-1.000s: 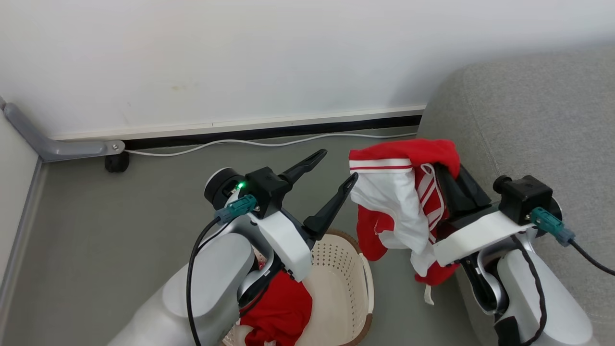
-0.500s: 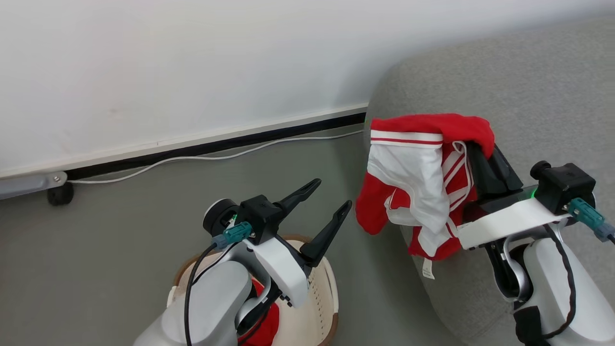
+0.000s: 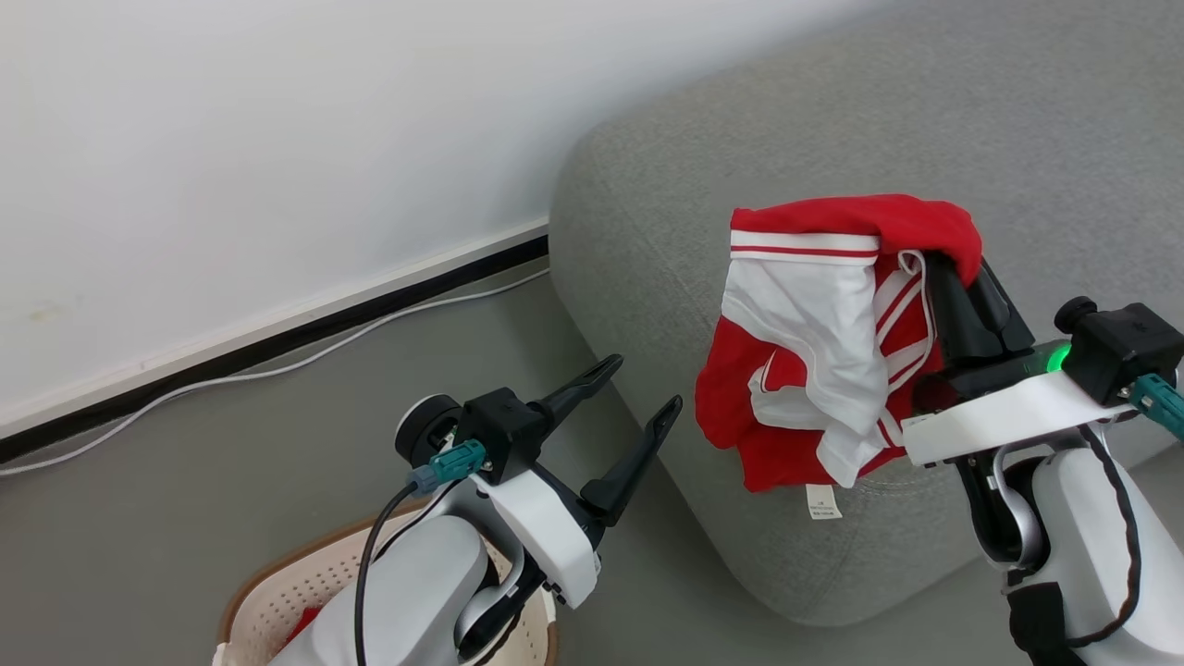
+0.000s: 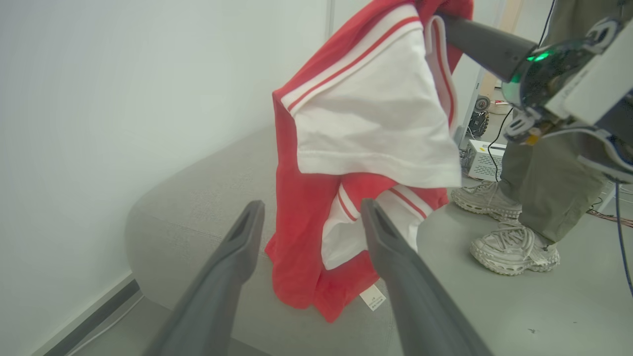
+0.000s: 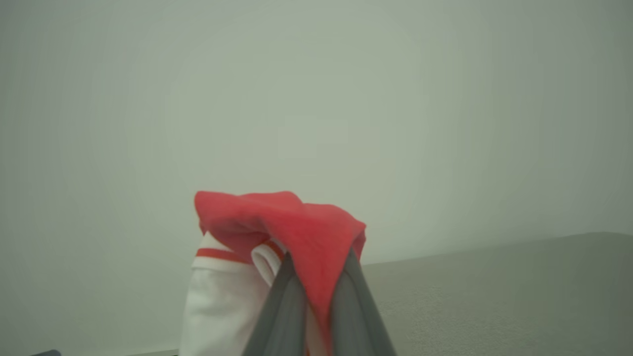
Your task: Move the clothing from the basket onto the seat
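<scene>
On my feed the clothing (image 3: 814, 370) reads as soft, thin cloth, matt red with smooth white panels and striped trim. A small white care tag (image 3: 820, 500) on it looks papery. The seat (image 3: 666, 213) is grey woven upholstery, matt and slightly nubbly. The basket (image 3: 268, 601) looks like cream moulded plastic, perforated, with a brown woven-look rim. I take the fingers of the left tool (image 3: 645, 381) for dark matt plastic, and those of the right tool (image 5: 318, 262) look the same. The wrist covers (image 3: 546, 536) are smooth white plastic with a light sheen. The floor (image 3: 231, 462) is smooth matt grey, and the wall (image 3: 231, 139) is flat white paint.
</scene>
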Controlling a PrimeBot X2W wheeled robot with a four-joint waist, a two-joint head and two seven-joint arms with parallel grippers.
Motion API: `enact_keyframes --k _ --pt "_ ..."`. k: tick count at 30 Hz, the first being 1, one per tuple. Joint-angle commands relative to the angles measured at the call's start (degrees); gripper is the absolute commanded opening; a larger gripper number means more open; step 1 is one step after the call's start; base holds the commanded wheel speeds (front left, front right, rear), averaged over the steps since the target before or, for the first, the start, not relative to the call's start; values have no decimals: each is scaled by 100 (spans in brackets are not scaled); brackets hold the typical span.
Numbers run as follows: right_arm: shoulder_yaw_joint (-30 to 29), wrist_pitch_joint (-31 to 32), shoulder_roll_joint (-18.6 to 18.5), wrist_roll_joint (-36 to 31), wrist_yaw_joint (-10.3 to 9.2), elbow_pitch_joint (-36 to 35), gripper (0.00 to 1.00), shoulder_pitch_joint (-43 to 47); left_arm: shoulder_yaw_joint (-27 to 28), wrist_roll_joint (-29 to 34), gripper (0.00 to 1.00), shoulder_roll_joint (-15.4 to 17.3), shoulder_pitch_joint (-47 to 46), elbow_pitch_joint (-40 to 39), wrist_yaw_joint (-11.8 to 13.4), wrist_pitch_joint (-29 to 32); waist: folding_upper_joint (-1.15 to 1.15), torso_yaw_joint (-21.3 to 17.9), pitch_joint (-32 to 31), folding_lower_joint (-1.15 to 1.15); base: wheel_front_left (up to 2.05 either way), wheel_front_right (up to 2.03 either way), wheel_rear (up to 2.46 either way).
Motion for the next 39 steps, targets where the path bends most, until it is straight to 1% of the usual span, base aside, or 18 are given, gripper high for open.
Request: enact_keyframes --k 1,3,6,14,20,24,31,35,36,37,39 --pt "44 -35 -35 47 22 -204 0 -53 214 48 100 90 -79 -140 -4 -35 0 -254 -7 0 0 0 0" --pt "11 -35 -54 53 22 -256 0 -21 229 53 100 92 -61 -151 -4 -35 0 -417 11 0 0 0 0" --pt "-193 -35 -79 33 22 -397 0 74 138 50 100 70 -119 -184 -4 -35 0 -515 117 0 0 0 0" --pt "-783 -35 25 -100 22 -882 0 529 -173 -92 100 47 -351 -173 -4 -35 0 -638 331 0 0 0 0" --pt "-899 -35 7 -216 22 -1008 0 639 -184 -169 100 57 -419 -218 -4 -35 0 -671 518 0 0 0 0" --pt "-869 -35 -84 -294 22 -931 0 284 -170 -91 100 142 -452 -293 -4 -35 0 -672 760 0 0 0 0" --pt "-950 -35 -326 -447 22 -646 0 -697 -47 163 100 385 -509 -466 -4 -35 0 -652 1400 0 0 0 0" --pt "-1142 -35 -568 -504 22 -504 0 -1252 -84 290 100 451 -650 -603 -4 -35 0 -442 1838 0 0 0 0" --pt "-1240 -35 -727 -574 22 -459 0 -1522 -142 341 100 481 -757 -656 -4 -35 0 -326 2051 0 0 0 0" --pt "-1240 -35 -727 -574 22 -459 0 -1522 -142 341 100 481 -757 -656 -4 -35 0 -326 2051 0 0 0 0" --pt "-1341 -35 -904 -648 22 -420 0 -1802 -189 383 100 515 -882 -703 -4 -35 0 -214 2258 0 0 0 0"
